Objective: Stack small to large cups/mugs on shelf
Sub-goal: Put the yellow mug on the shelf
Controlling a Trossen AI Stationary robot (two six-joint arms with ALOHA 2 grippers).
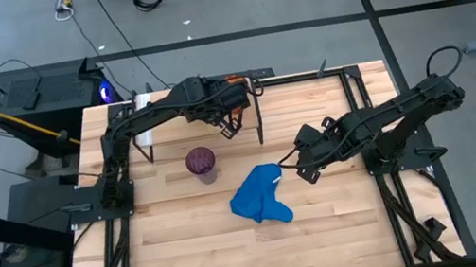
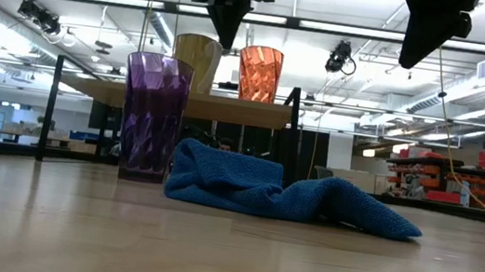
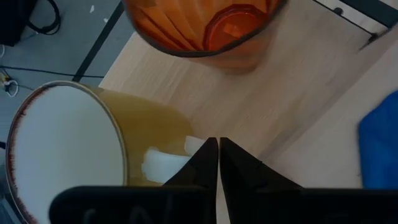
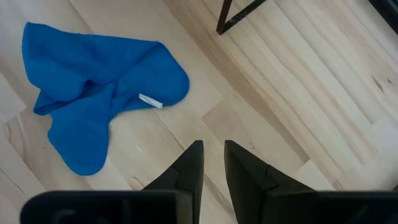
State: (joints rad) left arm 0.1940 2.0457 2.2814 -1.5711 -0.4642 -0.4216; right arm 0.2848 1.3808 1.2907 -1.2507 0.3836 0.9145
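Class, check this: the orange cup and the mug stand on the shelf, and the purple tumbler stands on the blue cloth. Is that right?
One thing is wrong. The purple tumbler stands on the bare tabletop beside the blue cloth, not on it; the high view shows them apart. The orange cup and mug are on the shelf.

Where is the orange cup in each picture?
High view: hidden under the left arm over the shelf.
Low view: orange cup stands on the shelf, right of the mug.
Left wrist view: at the top, orange cup seen from above, beside the mug.
Right wrist view: not in it.
Shared landmark: the blue cloth.
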